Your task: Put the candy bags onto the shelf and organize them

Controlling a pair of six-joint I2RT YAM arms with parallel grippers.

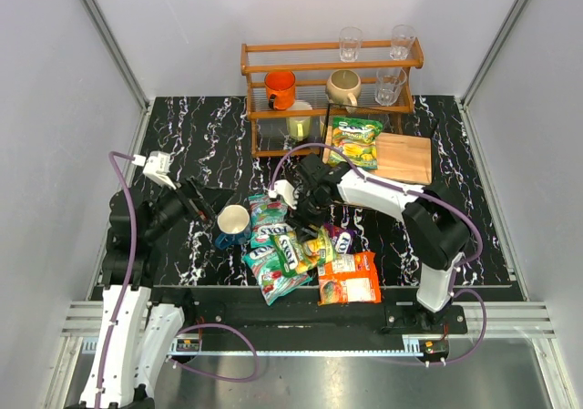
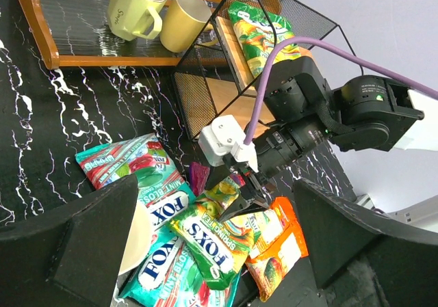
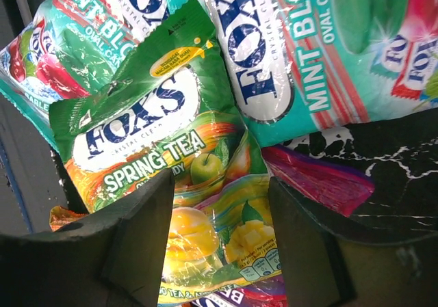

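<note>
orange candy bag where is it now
In the top external view the orange candy bag lies near the front edge of the table, just right of the Spring Tea bag.

left hand [image 1: 196, 199]: jaws spread wide, arm held high | right hand [image 3: 219, 211]: jaws parted, tipped down, arm reaching left

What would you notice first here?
The bright pile of candy bags in the front middle, beside a blue mug. The right gripper hangs open over a green Spring Tea bag there. One green-yellow bag already sits on the wooden shelf at back right.
</note>
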